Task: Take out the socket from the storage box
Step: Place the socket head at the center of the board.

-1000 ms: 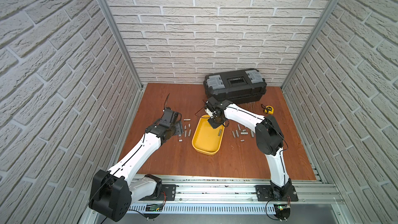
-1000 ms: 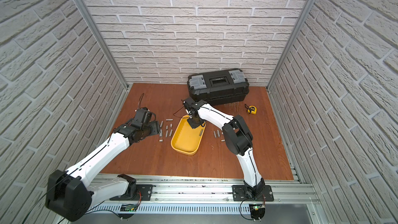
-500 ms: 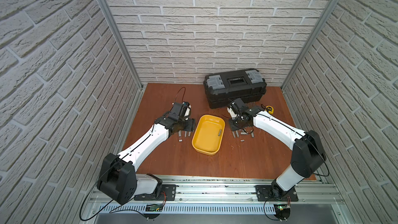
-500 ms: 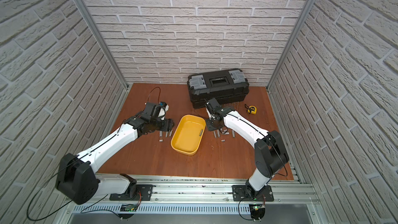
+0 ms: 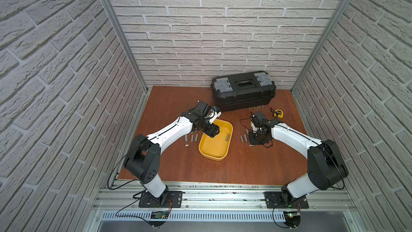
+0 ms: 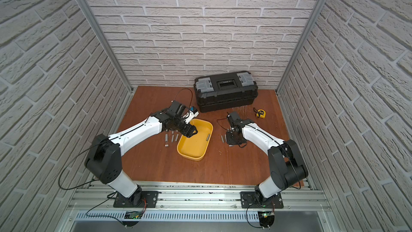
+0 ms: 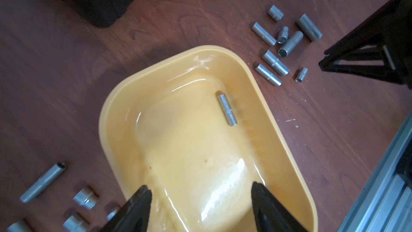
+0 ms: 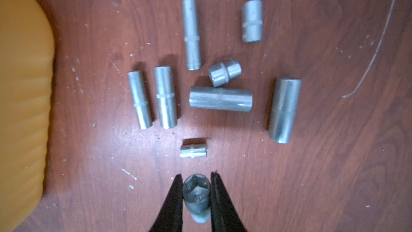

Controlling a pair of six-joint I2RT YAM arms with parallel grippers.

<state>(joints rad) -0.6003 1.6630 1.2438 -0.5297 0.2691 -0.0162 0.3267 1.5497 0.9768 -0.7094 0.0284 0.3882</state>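
Observation:
The yellow storage box (image 5: pixel 214 148) (image 6: pixel 194 148) lies mid-table. One grey socket (image 5: pixel 227 137) (image 6: pixel 208 137) (image 7: pixel 227 112) rests inside it near its right wall. My left gripper (image 5: pixel 213 132) (image 6: pixel 191 132) (image 7: pixel 200 189) hovers open over the box's left far part, with nothing between its fingers. My right gripper (image 5: pixel 256 140) (image 6: pixel 233 140) (image 8: pixel 196 175) points down at the table right of the box. It is shut on another socket (image 8: pixel 196 195), held just above the wood.
Several loose sockets (image 8: pixel 218 99) (image 5: pixel 244 138) lie right of the box, close under my right gripper. More sockets (image 5: pixel 191 138) (image 7: pixel 42 183) lie left of it. A black toolbox (image 5: pixel 243 90) stands at the back, a yellow tape measure (image 5: pixel 278 113) beside it.
My right gripper left the box with a socket and moved right over the loose sockets. My left arm swung from the left sockets to above the box.

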